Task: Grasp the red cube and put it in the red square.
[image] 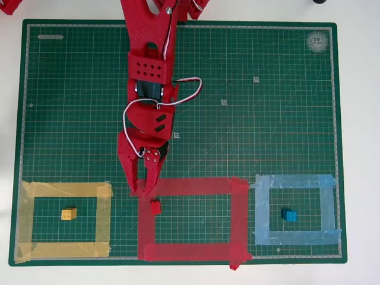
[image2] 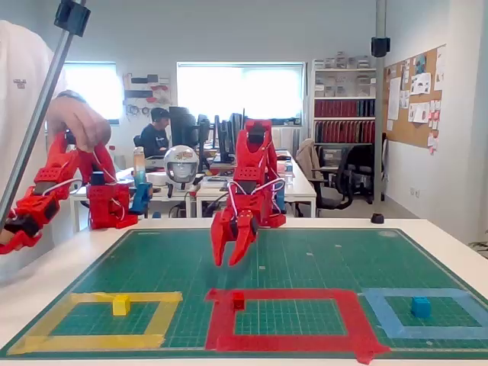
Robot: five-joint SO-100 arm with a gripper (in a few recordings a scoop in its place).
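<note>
1. The overhead view looks straight down on the whole green mat (image: 267, 119), arm (image: 148, 89) entering from the top edge.
2. The fixed view sits low at the mat's (image2: 320, 259) front edge, facing the arm (image2: 252, 183) and office behind.
3. Both share the mat and arm.

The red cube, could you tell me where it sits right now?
In the overhead view, the red cube sits inside the red square, at its upper-left corner, just below the end effector.
</note>
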